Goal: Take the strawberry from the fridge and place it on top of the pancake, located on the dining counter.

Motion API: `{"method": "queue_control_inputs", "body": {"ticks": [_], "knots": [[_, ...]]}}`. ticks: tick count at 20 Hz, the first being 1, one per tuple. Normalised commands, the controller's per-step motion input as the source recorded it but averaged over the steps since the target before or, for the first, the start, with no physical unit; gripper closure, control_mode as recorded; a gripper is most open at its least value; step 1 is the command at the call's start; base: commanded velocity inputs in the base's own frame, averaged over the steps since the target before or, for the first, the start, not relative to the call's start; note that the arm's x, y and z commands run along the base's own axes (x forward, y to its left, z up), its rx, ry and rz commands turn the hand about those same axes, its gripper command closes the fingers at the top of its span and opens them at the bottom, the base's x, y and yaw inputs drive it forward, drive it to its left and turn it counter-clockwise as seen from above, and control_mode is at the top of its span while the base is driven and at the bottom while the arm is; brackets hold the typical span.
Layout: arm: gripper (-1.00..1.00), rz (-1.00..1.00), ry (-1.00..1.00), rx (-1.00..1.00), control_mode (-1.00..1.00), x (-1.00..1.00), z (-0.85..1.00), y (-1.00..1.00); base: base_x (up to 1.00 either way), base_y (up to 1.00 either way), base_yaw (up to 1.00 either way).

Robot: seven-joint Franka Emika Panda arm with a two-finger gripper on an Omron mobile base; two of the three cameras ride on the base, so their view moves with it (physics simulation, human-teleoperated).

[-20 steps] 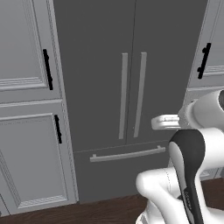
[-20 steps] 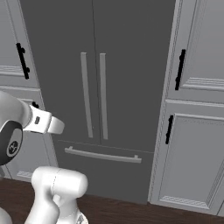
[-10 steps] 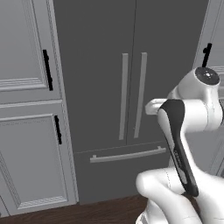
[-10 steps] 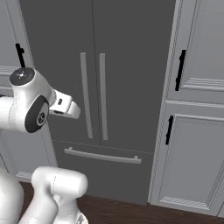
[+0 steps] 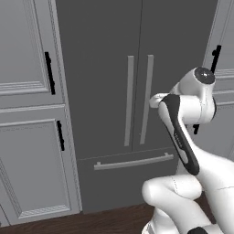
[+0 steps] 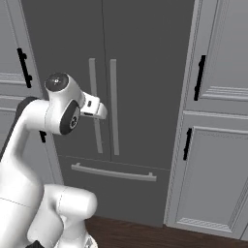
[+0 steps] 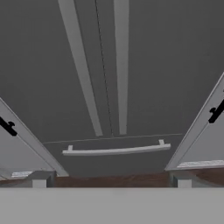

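In the hand view the gripper [image 7: 111,183] shows as two small grey finger tips [image 7: 40,179] low in the frame, one at lower left and one at lower right, set wide apart with nothing between them. Through the gap lie a strip of dark wood floor [image 7: 111,180] and, above it, the front of the fridge [image 7: 153,65].

The fridge fills the middle of that view. Its two doors are closed, and the seam between them runs down from the top centre. The two long door handles [image 7: 121,65] hang on either side of the seam, the left one slanting across the frame and the right one nearly upright. Below them the drawer handle [image 7: 116,150] lies crosswise on the bottom drawer. The closed doors hide the inside, so the strawberry's place cannot be told.

In the left base view the arm [image 5: 183,137] rises from the lower right, and its bent upper joint stands in front of the fridge's right door, near the right handle. In the right base view the arm comes up from the lower left, covering part of the left door.

Light grey cabinets [image 5: 27,114] with black handles [image 5: 49,73] flank the fridge at the left of the left base view and at the right of the right base view.
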Motion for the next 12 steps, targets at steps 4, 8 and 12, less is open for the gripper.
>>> {"method": "queue_control_inputs", "body": {"ticks": [4,8,12], "knots": [[-1.00,-0.04,-0.11,-0.01,-1.00,0.65,-0.20,-0.06,0.00,0.00,0.00],[-1.00,-0.04,0.21,0.00,-1.00,0.59,0.05,-0.21,0.00,0.00,0.00],[-1.00,0.00,0.13,0.00,-1.00,0.60,0.01,-0.10,0.00,0.00,0.00]]}}
